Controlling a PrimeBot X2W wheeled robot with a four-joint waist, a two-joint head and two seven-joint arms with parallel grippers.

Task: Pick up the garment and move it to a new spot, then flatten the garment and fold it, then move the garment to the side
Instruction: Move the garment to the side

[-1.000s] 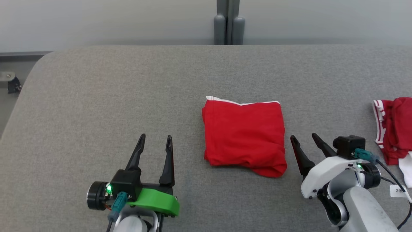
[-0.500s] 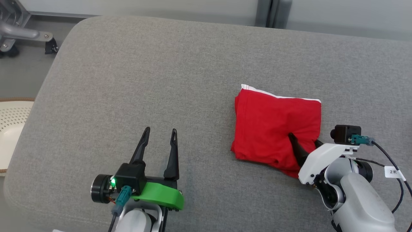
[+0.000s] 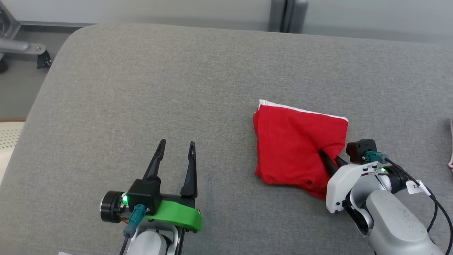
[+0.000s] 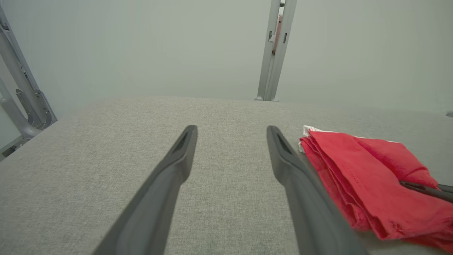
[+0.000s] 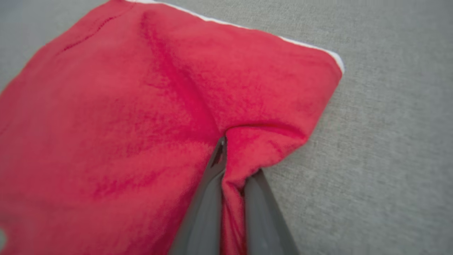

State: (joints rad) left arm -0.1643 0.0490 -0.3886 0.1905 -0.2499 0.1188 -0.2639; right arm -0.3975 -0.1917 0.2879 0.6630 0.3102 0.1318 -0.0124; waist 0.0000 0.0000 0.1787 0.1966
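Note:
The garment (image 3: 297, 148) is a red cloth with a white trim, folded into a thick rectangle on the grey cushioned surface (image 3: 141, 88), right of centre. My right gripper (image 3: 331, 159) is shut on its right edge, low down, and a ridge of red cloth bunches between the two dark fingers (image 5: 208, 198). In the right wrist view the garment (image 5: 124, 106) spreads up and left from my gripper (image 5: 235, 163). My left gripper (image 3: 177, 143) stands open at the lower left, well apart from the cloth. In the left wrist view the garment (image 4: 368, 184) lies right of my open left gripper (image 4: 231, 131).
A grey metal post (image 3: 286, 14) rises behind the surface's far edge. A wheeled metal frame (image 3: 21, 46) stands on the floor at the upper left, beyond the rounded left edge. A pale perforated object (image 3: 7, 138) sits at the left border, and a scrap of another cloth (image 3: 451, 156) at the right border.
My right gripper moved left onto the garment's right edge and shut on it, bunching the cloth. The head camera has swung left. My left gripper stays open but has moved left, away from the garment.

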